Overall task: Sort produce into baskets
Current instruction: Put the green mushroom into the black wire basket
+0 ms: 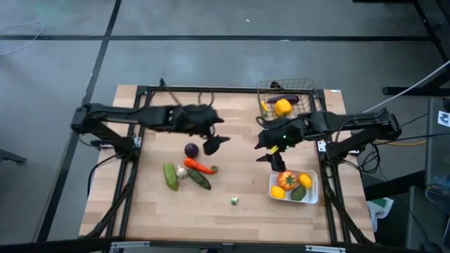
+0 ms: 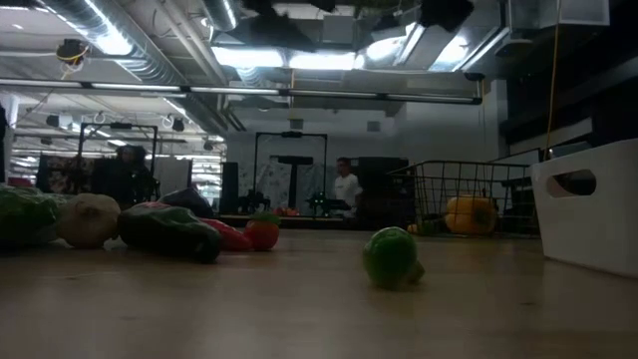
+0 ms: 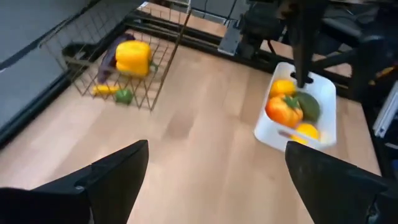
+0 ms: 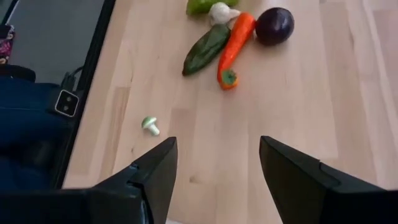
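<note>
Loose produce lies left of the table's middle: a round purple eggplant (image 1: 191, 149), an orange carrot (image 1: 199, 167), a white garlic (image 1: 181, 172), a light green cucumber (image 1: 171, 176) and a dark green one (image 1: 200, 180). A small green-and-white piece (image 1: 234, 201) lies alone nearer the front. The wire basket (image 1: 304, 86) at the far right holds a yellow pepper (image 1: 283, 107) and a long purple eggplant (image 1: 285, 98). The white tray (image 1: 313, 190) holds an orange-red fruit, yellow lemons and a green piece. My left gripper (image 1: 213, 144) is open and empty above the table, right of the round eggplant. My right gripper (image 1: 274, 160) is open and empty just beyond the tray.
A black metal frame (image 1: 211, 90) runs round the wooden tabletop. Bare wood lies between the produce cluster and the tray. In the low view the small green piece (image 2: 391, 257) sits mid-table, and the tray's wall (image 2: 588, 214) rises at the right. A person stands far off in the room.
</note>
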`<act>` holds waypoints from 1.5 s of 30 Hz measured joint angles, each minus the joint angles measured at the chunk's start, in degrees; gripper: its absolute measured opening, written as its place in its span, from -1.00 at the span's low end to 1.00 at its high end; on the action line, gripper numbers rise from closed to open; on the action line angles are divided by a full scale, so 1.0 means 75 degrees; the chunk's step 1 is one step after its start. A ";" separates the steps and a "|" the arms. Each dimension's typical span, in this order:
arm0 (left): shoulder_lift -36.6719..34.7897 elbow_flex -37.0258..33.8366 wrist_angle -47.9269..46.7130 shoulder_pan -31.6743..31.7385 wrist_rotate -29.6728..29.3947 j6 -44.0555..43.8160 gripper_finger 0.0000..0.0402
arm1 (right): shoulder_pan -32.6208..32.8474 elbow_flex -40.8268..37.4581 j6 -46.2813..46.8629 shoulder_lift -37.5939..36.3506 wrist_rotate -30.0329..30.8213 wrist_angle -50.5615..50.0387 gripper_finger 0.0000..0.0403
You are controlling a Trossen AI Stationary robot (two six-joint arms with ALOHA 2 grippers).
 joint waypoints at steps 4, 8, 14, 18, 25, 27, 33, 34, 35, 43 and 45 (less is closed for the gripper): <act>-0.0661 -0.0778 -0.0009 -0.0583 -0.0308 -0.0431 0.87 | 0.0168 0.0000 -0.0004 0.0270 0.0003 0.0021 0.12; -0.1130 -0.1332 -0.0002 -0.1121 -0.0604 -0.0809 0.87 | 0.0611 0.0000 -0.0005 0.0673 0.0011 0.0103 0.12; -0.1313 -0.1775 0.0009 -0.1854 -0.0610 -0.1243 0.87 | 0.1315 0.0000 -0.0015 0.1331 0.0507 0.0483 0.12; -0.1313 -0.1893 0.0008 -0.2262 -0.0610 -0.1706 0.87 | 0.1666 0.0000 -0.0015 0.1844 0.0682 0.0834 0.12; -0.1316 -0.1895 0.0086 -0.2909 -0.0610 -0.2074 0.87 | 0.2132 0.0000 -0.0015 0.2805 0.0676 0.1302 0.12; -0.1316 -0.1895 0.0087 -0.3055 -0.0608 -0.2200 0.87 | 0.2249 0.0000 -0.0015 0.3037 0.0673 0.1471 0.12; -0.1305 -0.1895 0.0087 -0.3335 -0.0608 -0.2416 0.87 | 0.2461 0.0000 -0.0015 0.3647 0.0671 0.2074 0.12; -0.1301 -0.1895 0.0083 -0.3366 -0.0607 -0.2417 0.87 | 0.2465 0.0000 -0.0019 0.3736 0.0670 0.2210 0.12; -0.1298 -0.1895 0.0083 -0.3392 -0.0616 -0.2414 0.87 | 0.2465 0.0000 -0.0024 0.3821 0.0667 0.2303 0.12; -0.1298 -0.1895 0.0083 -0.3392 -0.0695 -0.2420 0.87 | 0.2436 0.0000 -0.0139 0.4469 0.0612 0.2675 0.12; -0.1296 -0.1895 0.0083 -0.3392 -0.0707 -0.2417 0.87 | 0.2436 0.0000 -0.0235 0.4586 0.0609 0.2872 0.12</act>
